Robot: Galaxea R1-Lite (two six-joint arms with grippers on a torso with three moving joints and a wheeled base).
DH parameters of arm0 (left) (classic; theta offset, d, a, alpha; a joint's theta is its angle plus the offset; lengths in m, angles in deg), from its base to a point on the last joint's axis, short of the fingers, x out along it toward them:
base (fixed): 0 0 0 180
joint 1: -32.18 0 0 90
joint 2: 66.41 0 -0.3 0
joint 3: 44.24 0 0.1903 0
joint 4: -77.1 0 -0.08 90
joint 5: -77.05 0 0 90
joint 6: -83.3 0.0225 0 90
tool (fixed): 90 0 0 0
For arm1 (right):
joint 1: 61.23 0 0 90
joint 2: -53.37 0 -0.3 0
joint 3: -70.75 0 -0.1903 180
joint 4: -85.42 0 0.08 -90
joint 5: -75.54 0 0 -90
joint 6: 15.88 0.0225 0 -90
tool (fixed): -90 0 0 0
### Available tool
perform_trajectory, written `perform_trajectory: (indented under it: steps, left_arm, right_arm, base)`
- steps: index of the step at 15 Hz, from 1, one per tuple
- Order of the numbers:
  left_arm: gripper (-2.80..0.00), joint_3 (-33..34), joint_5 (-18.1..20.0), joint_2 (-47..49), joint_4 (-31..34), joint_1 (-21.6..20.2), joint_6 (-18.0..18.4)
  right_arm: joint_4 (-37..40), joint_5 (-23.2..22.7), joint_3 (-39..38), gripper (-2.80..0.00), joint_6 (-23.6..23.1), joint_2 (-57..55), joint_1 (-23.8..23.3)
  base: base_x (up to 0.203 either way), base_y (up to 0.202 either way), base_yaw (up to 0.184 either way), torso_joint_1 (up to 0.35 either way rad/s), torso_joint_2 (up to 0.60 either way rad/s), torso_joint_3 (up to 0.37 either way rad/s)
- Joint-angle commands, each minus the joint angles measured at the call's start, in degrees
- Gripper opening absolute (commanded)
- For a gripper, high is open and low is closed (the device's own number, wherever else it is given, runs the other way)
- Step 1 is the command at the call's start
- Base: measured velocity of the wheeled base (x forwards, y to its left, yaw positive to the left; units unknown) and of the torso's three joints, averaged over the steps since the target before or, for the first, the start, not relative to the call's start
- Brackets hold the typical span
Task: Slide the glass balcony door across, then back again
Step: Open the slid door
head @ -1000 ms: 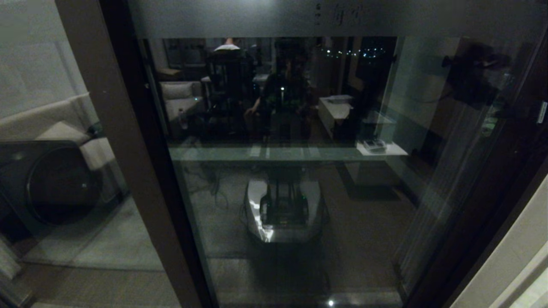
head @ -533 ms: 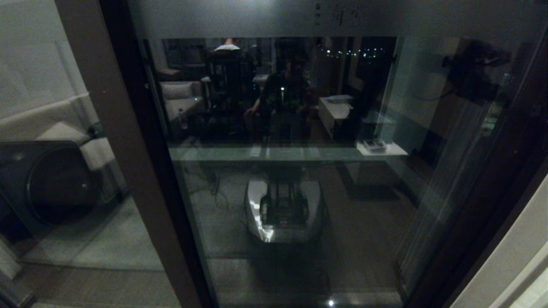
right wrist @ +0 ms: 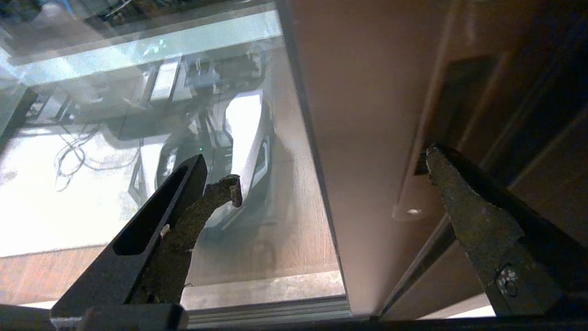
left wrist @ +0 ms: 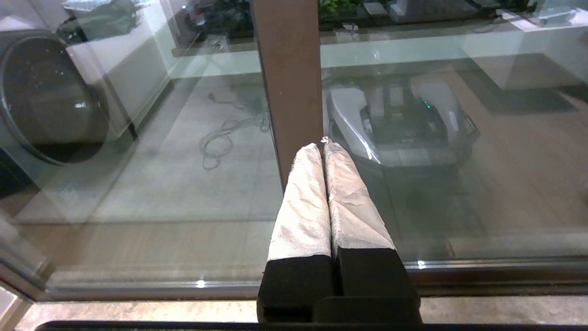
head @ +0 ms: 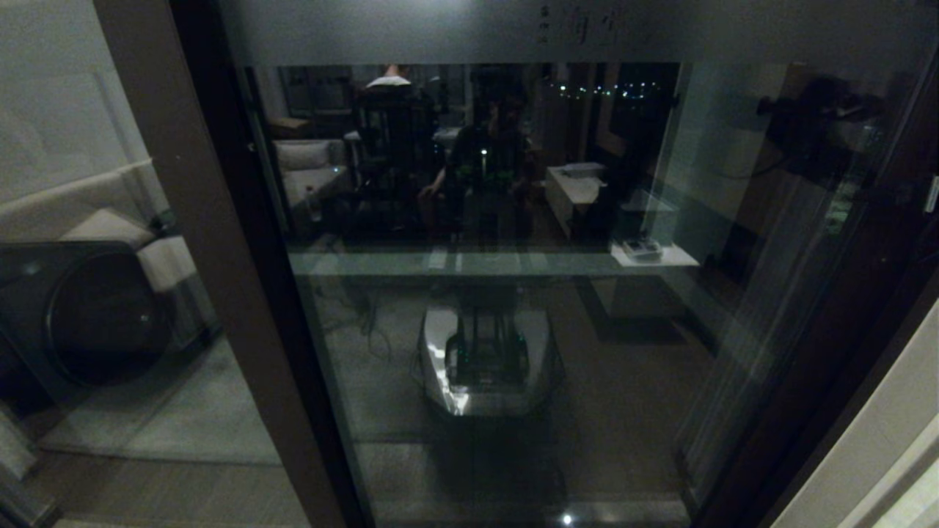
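Brown stile of the glass balcony door [right wrist: 367, 115] sits between the right gripper [right wrist: 330, 170]'s spread fingers, which could slip off the handle slot [right wrist: 448, 105]; left gripper [left wrist: 324, 147] pressed together.

Glass balcony door [head: 513, 330] blocks fwd; brown stile [right wrist: 367, 138] btwn right end effector [right wrist: 317, 174] fingers.

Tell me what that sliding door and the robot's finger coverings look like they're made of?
The glass balcony door: clear, glossy glass mirroring the room; its stile looks like brown, satin-coated metal or wood. The left gripper fingers wear crinkled, pale fabric-like wrap.
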Motion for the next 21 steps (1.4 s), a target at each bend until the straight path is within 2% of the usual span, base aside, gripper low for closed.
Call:
perform_trajectory:
  steps: [1,16,21]
  left_arm:
    - [-2.8,0.0,0.0,0.0,0.0,0.0,0.0]
    - [-2.8,0.0,0.1,0.0,0.0,0.0,0.0]
    - [-2.8,0.0,0.1,0.0,0.0,0.0,0.0]
  right_arm:
    - [0.1,-0.2,0.0,0.0,-0.1,-0.2,0.0]
    - [-1.9,-0.2,1.1,0.0,0.5,-3.2,0.7]
    - [-5.3,-0.3,-1.4,0.0,3.6,-2.0,2.8]
  base:
    - [0.0,0.0,0.0,0.0,0.0,0.0]
    - [0.0,0.0,0.0,0.0,0.0,0.0]
    - [0.0,0.0,0.0,0.0,0.0,0.0]
